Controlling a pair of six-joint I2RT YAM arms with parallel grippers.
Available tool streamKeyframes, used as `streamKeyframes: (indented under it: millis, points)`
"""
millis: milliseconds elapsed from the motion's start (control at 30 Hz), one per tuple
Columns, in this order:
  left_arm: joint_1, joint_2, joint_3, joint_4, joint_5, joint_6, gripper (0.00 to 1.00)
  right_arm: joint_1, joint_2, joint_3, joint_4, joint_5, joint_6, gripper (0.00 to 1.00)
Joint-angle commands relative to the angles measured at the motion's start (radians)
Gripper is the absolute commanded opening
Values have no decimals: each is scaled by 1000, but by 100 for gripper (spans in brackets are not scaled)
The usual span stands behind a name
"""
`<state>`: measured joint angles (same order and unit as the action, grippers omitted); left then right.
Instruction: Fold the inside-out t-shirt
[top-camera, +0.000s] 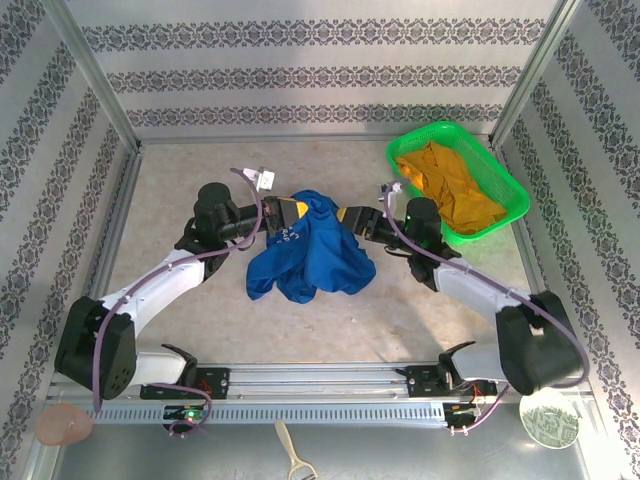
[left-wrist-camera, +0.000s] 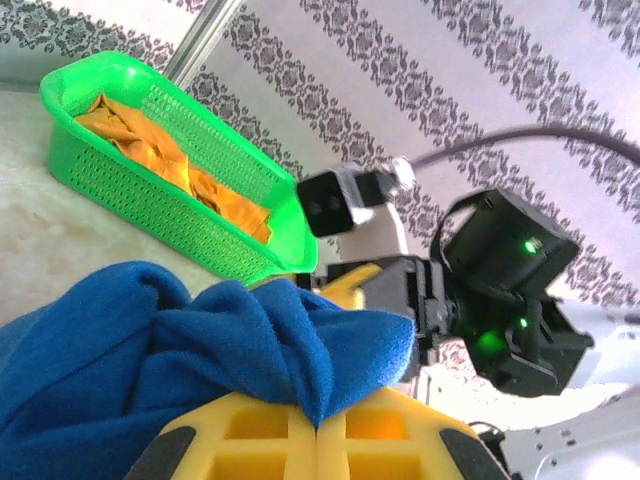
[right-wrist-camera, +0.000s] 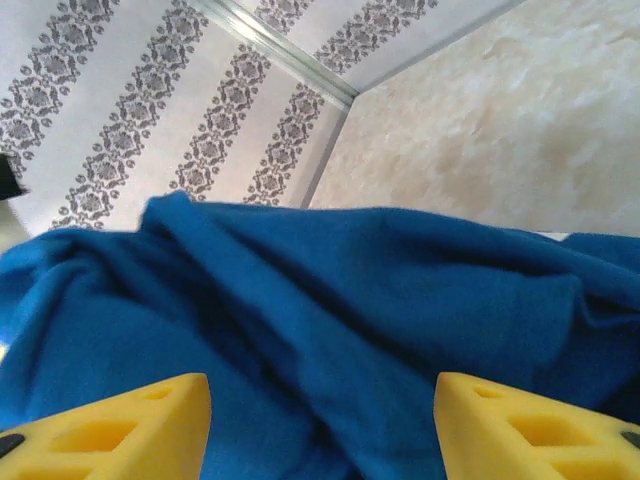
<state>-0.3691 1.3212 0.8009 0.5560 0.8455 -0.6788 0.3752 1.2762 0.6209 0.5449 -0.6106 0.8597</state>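
1. Table (top-camera: 330, 330): pale mottled top filling the middle of the top view, walled by patterned panels.
2. Left arm (top-camera: 150, 290): white and black, running from the lower left of the frame up toward the centre.
3. Right arm (top-camera: 480, 290): the same make, running from the lower right up toward the centre. Its black wrist appears at the right of the left wrist view.
4. Inside-out t-shirt (top-camera: 315, 255) (left-wrist-camera: 150, 350) (right-wrist-camera: 350, 300): royal blue and bunched in a loose heap at the centre of the table. Its upper edge is lifted between the two grippers and the rest sags onto the table below.
5. Green basket (top-camera: 492, 165) (left-wrist-camera: 130, 190): perforated plastic at the upper right of the top view, well apart from the shirt.
6. Orange-yellow garment (top-camera: 450, 190) (left-wrist-camera: 150, 150): crumpled inside the basket.
7. Left gripper (top-camera: 285, 212) (left-wrist-camera: 315, 430): at the shirt's upper left edge, yellow fingers pressed together with a fold of blue cloth pinched between them.
8. Right gripper (top-camera: 350, 217) (right-wrist-camera: 322, 385): at the shirt's upper right edge, yellow fingers spread wide, with blue cloth lying across the gap.
9. Round pale dish (top-camera: 548, 418): lower right corner, off the table.
10. Pink rounded object (top-camera: 65, 424): lower left corner.
11. Light-handled brush (top-camera: 295, 460): bottom centre.
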Motion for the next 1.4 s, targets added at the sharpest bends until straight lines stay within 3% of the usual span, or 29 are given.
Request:
streamKeyframes:
  millis: [0, 167, 400, 500, 567, 600, 633, 833, 867, 900, 933, 1000, 1200, 1367]
  points:
    - [19, 11, -8, 192, 44, -119, 0, 11, -161, -6, -68, 79, -45, 61]
    - [19, 5, 4, 136, 39, -88, 0, 104, -245, 72, -254, 196, -127, 68]
    - [19, -5, 7, 113, 36, -80, 0, 215, -52, 226, -269, 282, -158, 70]
    - [19, -4, 6, 122, 29, -89, 0, 237, 24, 247, -283, 320, -190, 53]
    - [19, -2, 10, 131, 27, -97, 0, 239, 47, 221, -282, 368, -198, 26]
    - [22, -1, 9, 136, 22, -104, 0, 239, 51, 198, -280, 391, -202, 7]
    - [24, 1, 10, 147, 20, -112, 0, 240, 54, 174, -281, 410, -203, 0]
    - [45, 21, 7, 219, 25, -169, 0, 236, 30, 79, -285, 432, -205, 0]
    - [47, 25, 4, 234, 30, -181, 0, 233, 24, 77, -301, 427, -211, 13]
    - [51, 30, 1, 257, 35, -197, 0, 228, 13, 77, -323, 424, -219, 37]
    - [53, 37, -4, 289, 41, -219, 0, 224, -4, 75, -352, 428, -228, 52]
    - [59, 50, -16, 354, 53, -267, 0, 209, -51, 71, -391, 440, -242, 62]
    - [65, 62, -31, 418, 73, -318, 0, 195, -213, 126, -463, 428, -311, 59]
    - [65, 44, -26, 373, 84, -294, 0, 224, -168, 260, -471, 353, -363, 56]
